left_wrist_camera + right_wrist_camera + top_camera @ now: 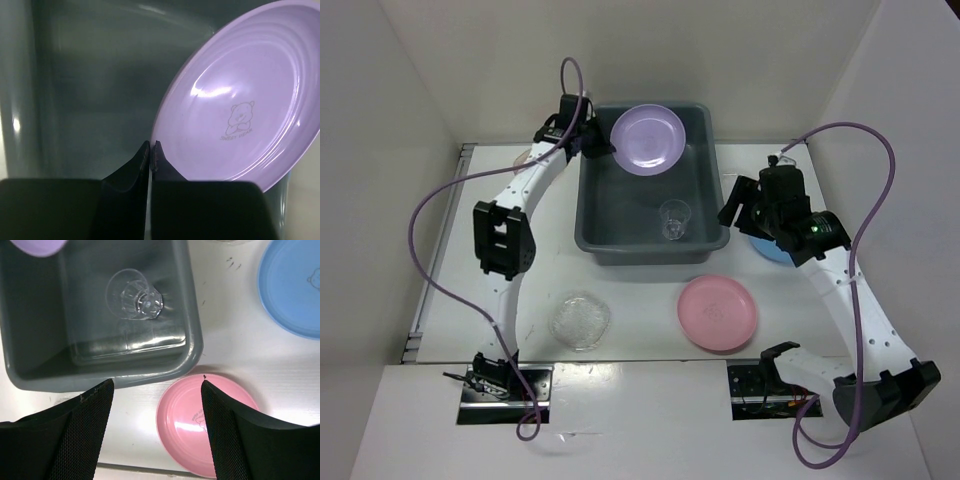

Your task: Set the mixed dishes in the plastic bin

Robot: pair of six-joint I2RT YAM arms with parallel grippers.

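Lilac plate [240, 100] is pinched by the left hand [151, 150] over the plastic bin [592, 215]. Right hand [156, 386] is spread wide.

white table [640, 290], plain white walls [620, 50] on three sides, soft even light

A robotics lab test cell rather than a kitchen: plain white panels [410, 80] rise beyond the left end effector [608, 148] and outboard of the right end effector [738, 222], boxing in a white surface [640, 360]. Two arms [535, 185] are bolted to metal base plates [535, 385] at its near edge, trailing purple cables [840, 126].
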